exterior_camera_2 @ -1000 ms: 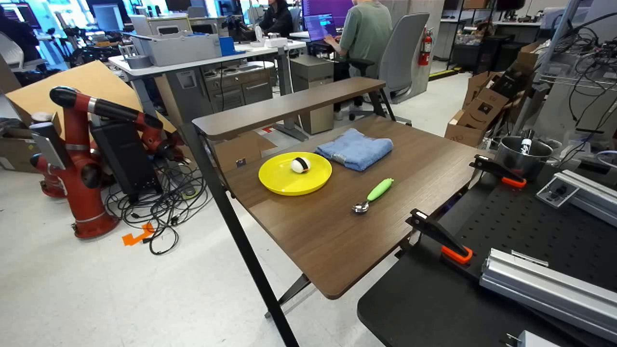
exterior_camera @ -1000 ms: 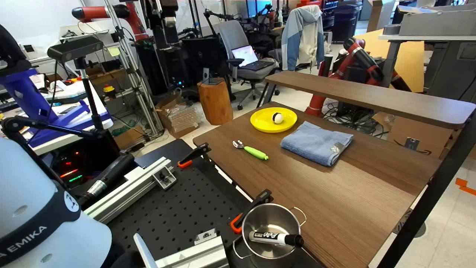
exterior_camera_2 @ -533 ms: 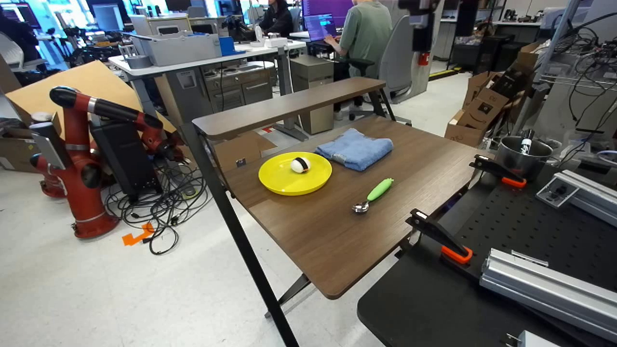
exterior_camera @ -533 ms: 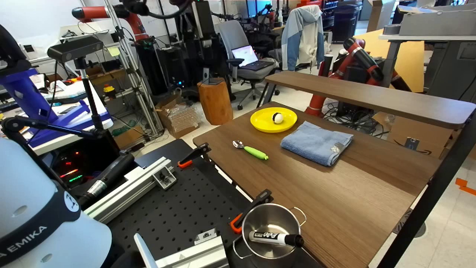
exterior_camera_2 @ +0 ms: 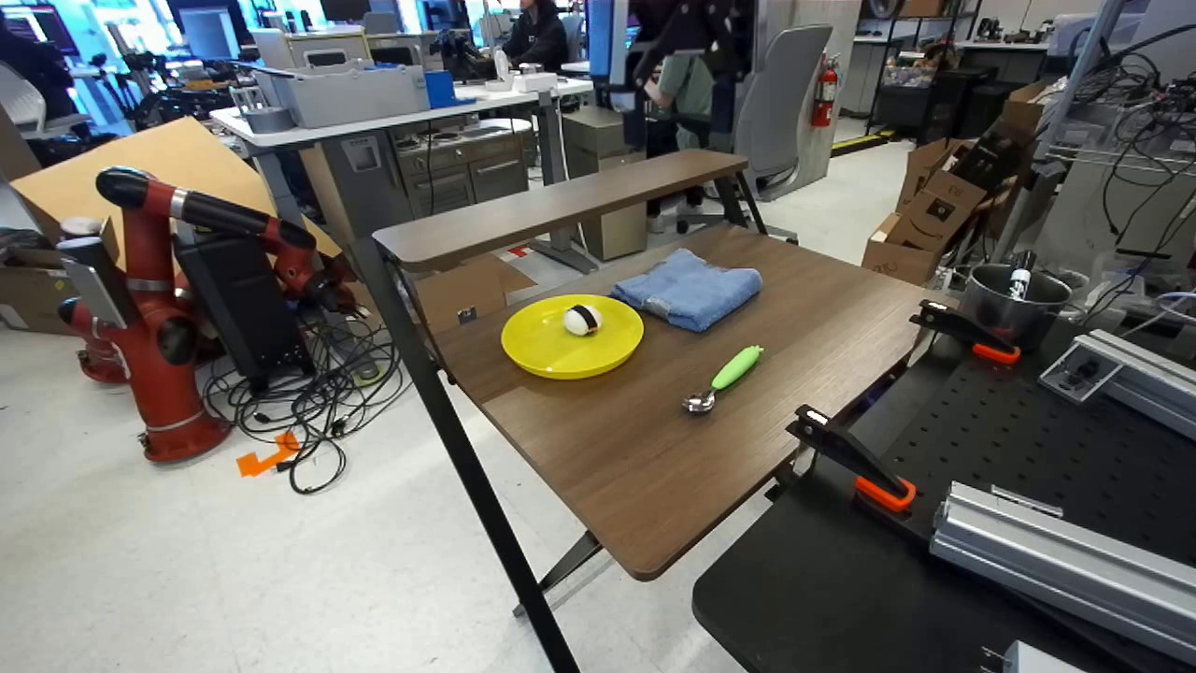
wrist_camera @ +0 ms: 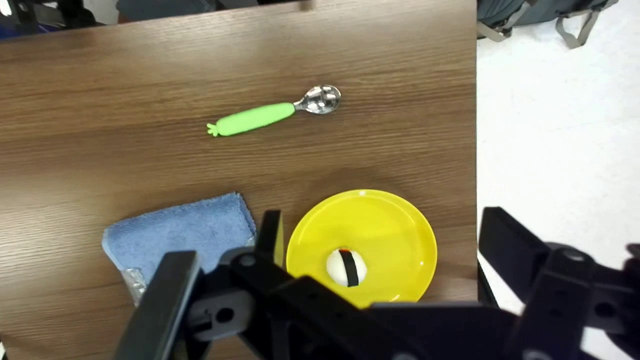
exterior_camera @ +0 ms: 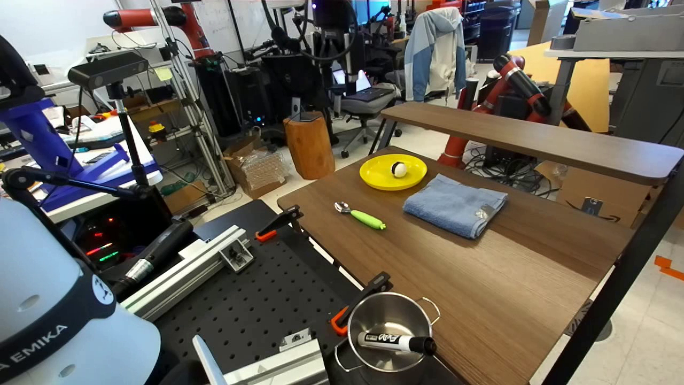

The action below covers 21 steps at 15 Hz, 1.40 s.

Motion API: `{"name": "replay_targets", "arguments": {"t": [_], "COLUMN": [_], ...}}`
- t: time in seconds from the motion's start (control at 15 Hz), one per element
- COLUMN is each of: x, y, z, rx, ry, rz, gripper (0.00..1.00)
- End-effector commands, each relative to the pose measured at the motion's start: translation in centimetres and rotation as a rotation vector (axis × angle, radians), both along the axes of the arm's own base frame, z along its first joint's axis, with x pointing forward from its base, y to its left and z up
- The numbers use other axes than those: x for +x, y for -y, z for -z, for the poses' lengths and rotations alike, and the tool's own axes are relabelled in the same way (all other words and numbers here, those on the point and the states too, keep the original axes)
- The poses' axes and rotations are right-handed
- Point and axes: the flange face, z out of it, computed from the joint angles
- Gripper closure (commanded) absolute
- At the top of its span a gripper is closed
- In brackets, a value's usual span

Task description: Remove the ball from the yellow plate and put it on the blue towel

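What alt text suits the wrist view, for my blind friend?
A black-striped white ball rests on a yellow plate, framed by the open gripper. A blue towel, partly hidden, and a green-handled spoon lie on the brown table.

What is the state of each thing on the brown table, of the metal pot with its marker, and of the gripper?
Black two-finger gripper: open, holding nothing.
Round yellow plate: right way up.
White ball with black band: resting on the plate.
Rectangular blue cloth towel: folded, flat.
Metal spoon with green handle: lying apart from the plate.
Shiny metal pot: upright, lidless.
White marker: capped with black, leaning in the pot.
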Motion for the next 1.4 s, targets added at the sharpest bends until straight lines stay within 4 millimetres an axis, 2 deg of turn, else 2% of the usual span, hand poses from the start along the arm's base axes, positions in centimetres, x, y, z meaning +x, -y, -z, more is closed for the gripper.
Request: {"name": "replay_targets", "arguments": {"t": [0.0, 0.27, 0.6, 1.07, 1.33], "x": [4.9, 9.2, 13.3, 16.9, 18.0], "y": [-1.3, -2.3, -1.8, -1.8, -1.3], "z": [2.9, 7.3, 12.6, 17.7, 20.0], "rx": [0.028, 0.033, 0.005, -0.020, -0.051], "ry": [-0.007, -0.044, -0.052, -0.027, -0.032], "rz": [0.063, 0.130, 0.234, 0.337, 0.382], "gripper": [0.00, 0.00, 0.00, 0.00, 0.00]}}
